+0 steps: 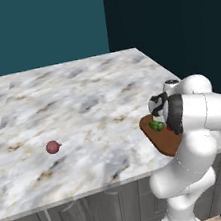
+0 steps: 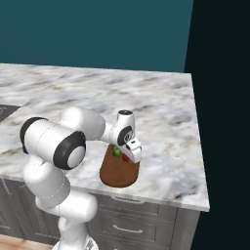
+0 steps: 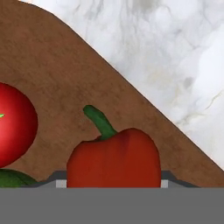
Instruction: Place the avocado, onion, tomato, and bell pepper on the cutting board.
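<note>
**Jaws over the board, pepper between the tips**

From the hand view I see the gripper [image 3: 110,180] low over the board, with a dark red, blocky bell pepper with a bent green stem [image 3: 116,159] sitting right between the two finger tips. The pepper's sides run down to the tips on both edges, but I cannot tell whether the jaws are pressing on it or have let it go. The pepper's base is hidden at the bottom of that view.

Just beside the pepper in the same view is the bright red round tomato [image 3: 13,124], with a narrow strip of wood between them. Below the tomato a sliver of the dark green lumpy avocado [image 3: 13,179] shows. All three lie on the flat dark brown wooden cutting board [image 3: 65,65], whose curved edge runs diagonally across the white and grey marbled counter [image 3: 175,52].

In the right base view the gripper [image 2: 133,155] points down at the far end of the cutting board [image 2: 117,173], with the avocado [image 2: 117,152] just beside it. The board lies at the counter's front edge.

In the left base view the small dull pink-maroon onion [image 1: 52,147] sits alone on the counter [image 1: 81,102], well apart from the cutting board [image 1: 163,142] and off to its left, so it is not yet on the board
</note>
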